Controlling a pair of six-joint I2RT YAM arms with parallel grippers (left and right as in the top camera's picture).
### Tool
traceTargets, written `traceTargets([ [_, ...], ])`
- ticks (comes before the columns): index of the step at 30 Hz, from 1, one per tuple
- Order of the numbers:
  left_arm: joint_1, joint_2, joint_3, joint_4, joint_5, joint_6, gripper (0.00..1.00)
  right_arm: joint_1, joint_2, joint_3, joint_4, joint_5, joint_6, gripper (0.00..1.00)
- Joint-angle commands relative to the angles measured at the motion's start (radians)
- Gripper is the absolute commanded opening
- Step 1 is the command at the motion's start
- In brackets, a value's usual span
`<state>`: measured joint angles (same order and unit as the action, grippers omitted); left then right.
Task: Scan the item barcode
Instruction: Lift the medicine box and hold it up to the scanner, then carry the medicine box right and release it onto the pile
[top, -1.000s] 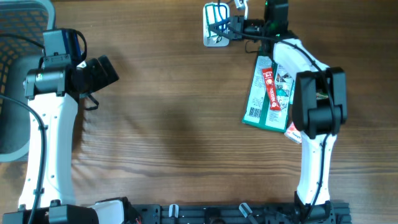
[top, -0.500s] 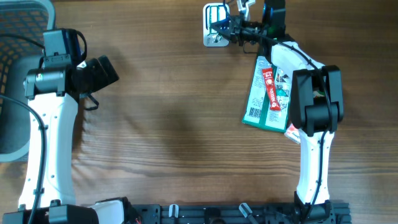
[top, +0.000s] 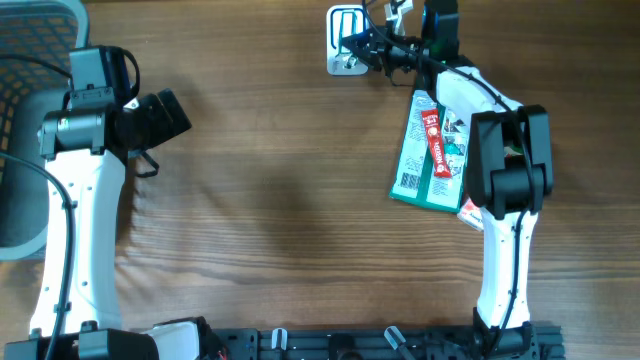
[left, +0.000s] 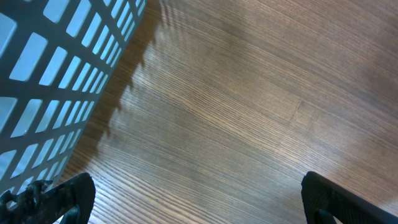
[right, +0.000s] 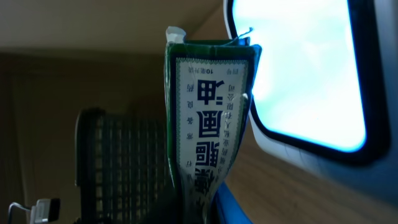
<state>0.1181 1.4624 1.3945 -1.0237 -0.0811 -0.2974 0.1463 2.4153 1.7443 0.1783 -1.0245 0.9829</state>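
1. At 2 to 3 o'clock on the brown wood-grain table (top: 280, 200) lies a flat green printed pack (top: 412, 170). A narrow red stick packet (top: 433, 140) rests on top of it, and both sit partly beneath the right arm. They are probably goods waiting their turn. Their print is too small to read.
2. At 9 to 10 o'clock is the left gripper (top: 172, 113). Its fingers are spread wide and grasp nothing, above bare wood just beside the grey mesh basket (left: 56, 68). It appears parked clear of the work.
3. At the far edge, 12 to 1 o'clock, is the right gripper (top: 375, 45). Its fingers are clenched on one end of the dark green sachet with a white label (right: 208, 118), the item to be scanned.
4. The sachet is held roughly level, just beside the white box scanner with a glowing blue-white window (right: 305, 68). This pose is judged to present a printed side to the window. Whether the barcode actually faces the window cannot be told.
5. Writing on the sachet:
   - Large dark Chinese characters run along the label; one resembles 油.
   - A line of small print down one edge includes "10".
   - No barcode shows on the side turned toward the wrist camera.
   - The scanner carries no legible marking.
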Motion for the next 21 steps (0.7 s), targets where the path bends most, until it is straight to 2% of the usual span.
traceTargets([
  [1, 0.004, 0.005, 0.013, 0.003, 0.005, -0.002, 1.00, -0.014, -0.211, 0.008, -0.121, -0.021, -0.124, 0.05],
  [4, 0.004, 0.005, 0.013, 0.003, 0.005, -0.002, 1.00, -0.039, -0.366, 0.008, -0.412, -0.019, -0.320, 0.05],
  [6, 0.004, 0.005, 0.013, 0.003, 0.005, -0.002, 1.00, -0.074, -0.478, 0.008, -0.751, 0.035, -0.572, 0.05],
  [7, 0.004, 0.005, 0.013, 0.003, 0.005, -0.002, 1.00, -0.083, -0.500, 0.008, -0.839, 0.073, -0.628, 0.05],
  [10, 0.004, 0.005, 0.013, 0.003, 0.005, -0.002, 1.00, -0.111, -0.557, 0.008, -1.179, 0.361, -0.818, 0.05],
  [13, 0.004, 0.005, 0.013, 0.003, 0.005, -0.002, 1.00, -0.116, -0.556, 0.004, -1.394, 0.626, -0.905, 0.05],
  [14, 0.004, 0.005, 0.013, 0.003, 0.005, -0.002, 1.00, -0.108, -0.555, -0.041, -1.472, 0.794, -0.908, 0.08],
  [16, 0.004, 0.005, 0.013, 0.003, 0.005, -0.002, 1.00, -0.102, -0.555, -0.088, -1.487, 0.867, -0.905, 0.15],
  [19, 0.004, 0.005, 0.013, 0.003, 0.005, -0.002, 1.00, -0.101, -0.555, -0.171, -1.448, 0.915, -0.903, 0.18],
  [20, 0.004, 0.005, 0.013, 0.003, 0.005, -0.002, 1.00, -0.101, -0.555, -0.201, -1.429, 0.925, -0.903, 0.23],
  [21, 0.004, 0.005, 0.013, 0.003, 0.005, -0.002, 1.00, -0.101, -0.555, -0.223, -1.412, 0.925, -0.903, 0.37],
])
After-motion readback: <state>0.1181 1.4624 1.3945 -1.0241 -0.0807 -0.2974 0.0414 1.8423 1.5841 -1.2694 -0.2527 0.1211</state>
